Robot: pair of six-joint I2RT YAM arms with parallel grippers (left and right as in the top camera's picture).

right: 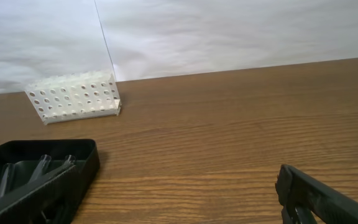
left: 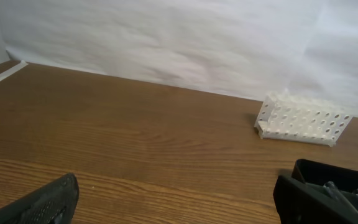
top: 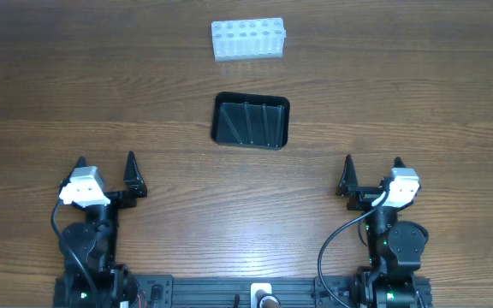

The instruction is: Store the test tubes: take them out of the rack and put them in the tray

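From where I stand, the wooden surface [top: 418, 85] carries two things, both set along its middle line. The black tray [top: 221, 128] sits near the centre, its long side running from 9 to 3 o'clock. Straight out from it at 12 o'clock, apart from it with a strip of bare wood between, stands the white rack [top: 248, 41], turned the same way, with rows of round holes in its top and down its side wall [right: 73, 96].

The clear test tubes [top: 259, 120] lie flat in the tray. Most point roughly from 12 to 6 o'clock next to one another, and the one at the 9 o'clock end lies slanted. I can see them there from the right wrist camera [right: 42, 165] and, in part, from the left one [left: 347, 193]. Exactly how many there are I cannot tell.

Both arms are back near their bases. The left jaws hang at about 8 o'clock from the tray, well apart from it, spread wide with nothing between them. The right jaws hang at about 4 o'clock from the tray, equally far off, also spread wide and holding nothing. Each pair points toward 12 o'clock.

A white sheet [left: 166, 37] closes off the far edge of the surface behind the rack.
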